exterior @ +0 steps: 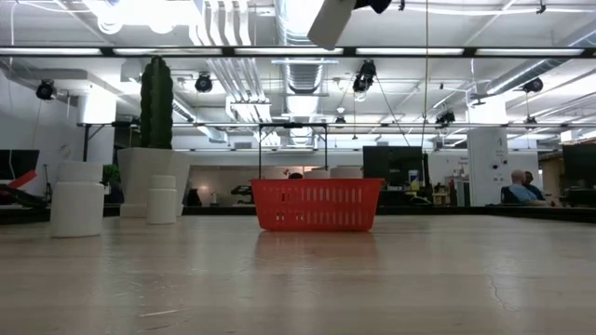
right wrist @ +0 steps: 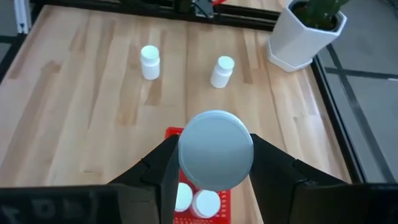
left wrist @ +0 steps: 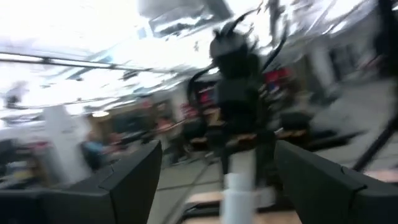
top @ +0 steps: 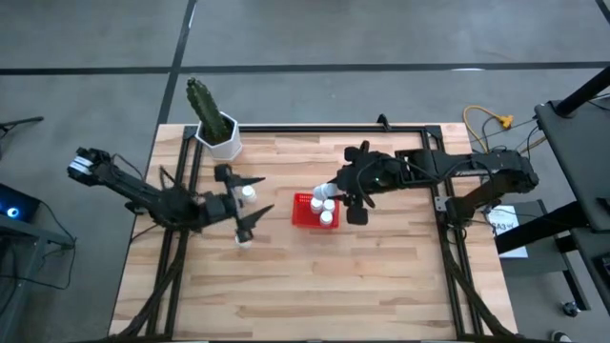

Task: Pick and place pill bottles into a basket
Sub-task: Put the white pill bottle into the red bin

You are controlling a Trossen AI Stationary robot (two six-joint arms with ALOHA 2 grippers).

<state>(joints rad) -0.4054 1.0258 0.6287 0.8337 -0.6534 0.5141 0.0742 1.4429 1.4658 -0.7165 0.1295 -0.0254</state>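
The red basket stands mid-table and also shows in the low view. It holds at least two white pill bottles. My right gripper is above the basket, shut on another white bottle. Two more bottles stand upright on the table left of the basket. My left gripper is open and empty, raised above those two. It also shows in the left wrist view. My right gripper pinches the bottle's body just below the cap between its two fingers, one on each side. The cap end faces the wrist camera. The bottle is lifted well clear above the basket and is tilted.
A white hexagonal pot with a green cactus stands at the table's far left corner and shows in the right wrist view. A dark frame runs along the table's edges. Bare wood lies toward the near edge.
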